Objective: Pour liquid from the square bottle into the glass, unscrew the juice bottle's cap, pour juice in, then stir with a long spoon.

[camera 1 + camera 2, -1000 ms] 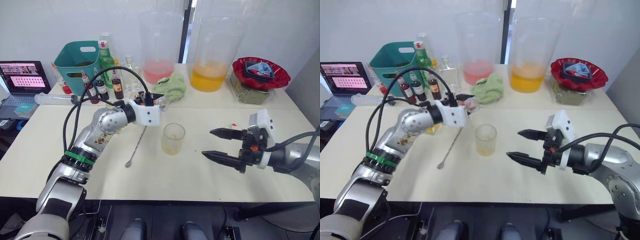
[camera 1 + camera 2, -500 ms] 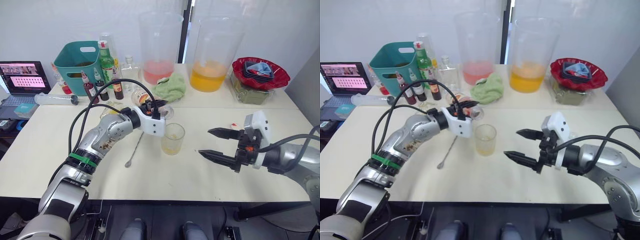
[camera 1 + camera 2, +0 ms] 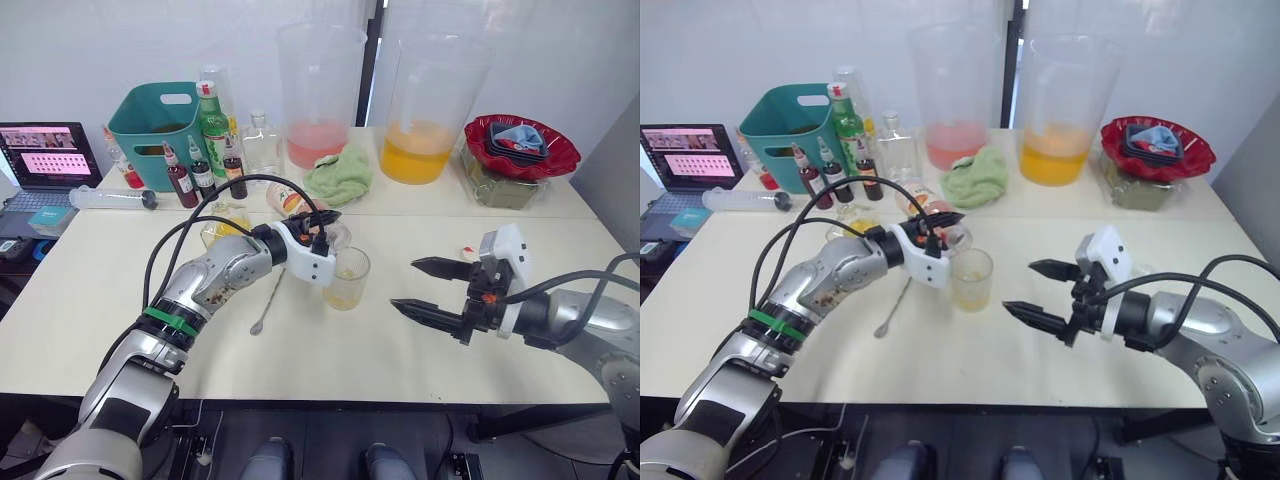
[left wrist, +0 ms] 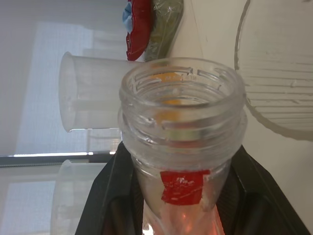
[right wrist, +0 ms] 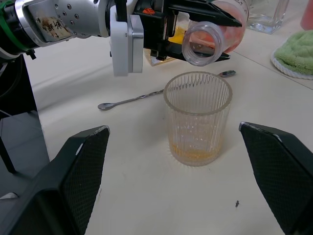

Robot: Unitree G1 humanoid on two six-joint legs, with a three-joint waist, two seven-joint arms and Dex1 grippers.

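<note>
Left gripper (image 5: 195, 29): fingers are closing on the juice bottle (image 5: 215, 36), gripping it at the neck. The bottle is lying tilted near horizontal, cap off, its open mouth hanging just above and behind the rim of the glass (image 3: 346, 277). Juice (image 5: 234, 34), pale pink, is sitting in the bottle body; no stream is showing at the mouth.

Glass: standing upright near the middle of the table (image 3: 320, 350), between the two grippers, holding a shallow layer of yellow-orange liquid (image 5: 193, 155) at the bottom.

Right gripper (image 3: 432, 290): fingers are spreading wide and holding nothing, hovering above the table to the right of the glass, apart from it, tips pointing toward it.

Spoon (image 3: 270, 296): lying flat on the table to the left of the glass, bowl end toward the robot, handle running under the left gripper.

Square bottle (image 3: 222, 224): standing on the table behind the left forearm, yellow contents showing, partly hidden by cables.

Two jugs at the table's far side: one (image 3: 320, 95) is holding pink liquid, the other (image 3: 425, 105) orange. Green cloth (image 3: 338, 175) is lying in front of them.
</note>
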